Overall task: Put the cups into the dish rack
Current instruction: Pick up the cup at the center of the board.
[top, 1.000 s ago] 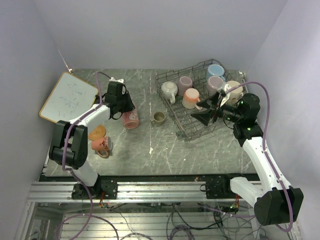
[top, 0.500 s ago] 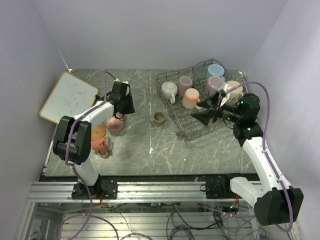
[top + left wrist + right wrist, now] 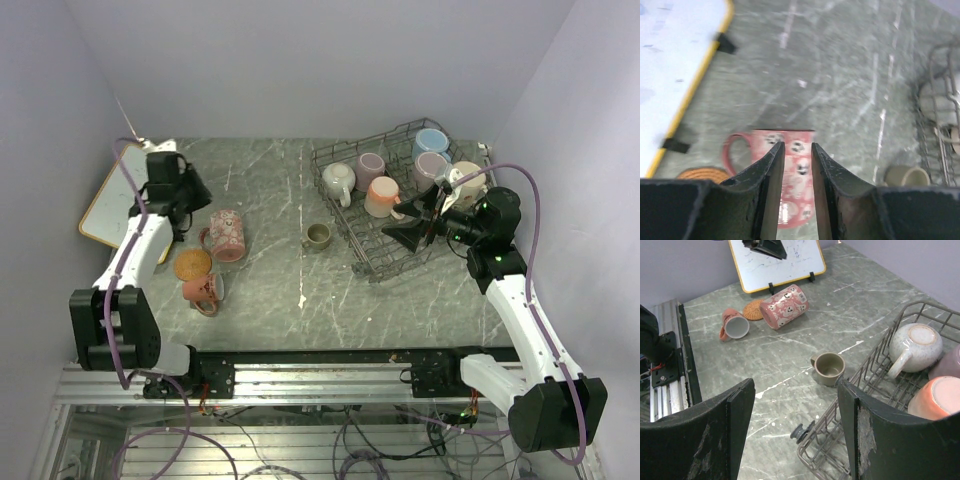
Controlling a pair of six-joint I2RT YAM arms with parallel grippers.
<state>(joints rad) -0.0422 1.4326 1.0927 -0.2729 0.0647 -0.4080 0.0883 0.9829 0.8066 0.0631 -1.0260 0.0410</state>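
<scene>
A pink floral cup (image 3: 228,235) lies on its side on the table, free of my left gripper (image 3: 203,192), which hovers up and to its left. In the left wrist view the fingers (image 3: 771,170) stand a narrow gap apart with nothing between them, the floral cup (image 3: 798,170) showing below. A peach cup (image 3: 203,290) lies near the front left. A small olive cup (image 3: 318,235) stands beside the dish rack (image 3: 372,268), which holds several cups. My right gripper (image 3: 395,222) hangs wide open and empty over the rack's near-left corner (image 3: 875,365).
A cork coaster (image 3: 193,264) lies between the floral and peach cups. A wood-framed whiteboard (image 3: 100,205) leans at the far left, close behind my left arm. Purple walls close in at the back and both sides.
My left arm has swung back to the left, away from the floral cup, and its jaws have parted a little. The cup now lies free on its side. The right arm has not moved.
</scene>
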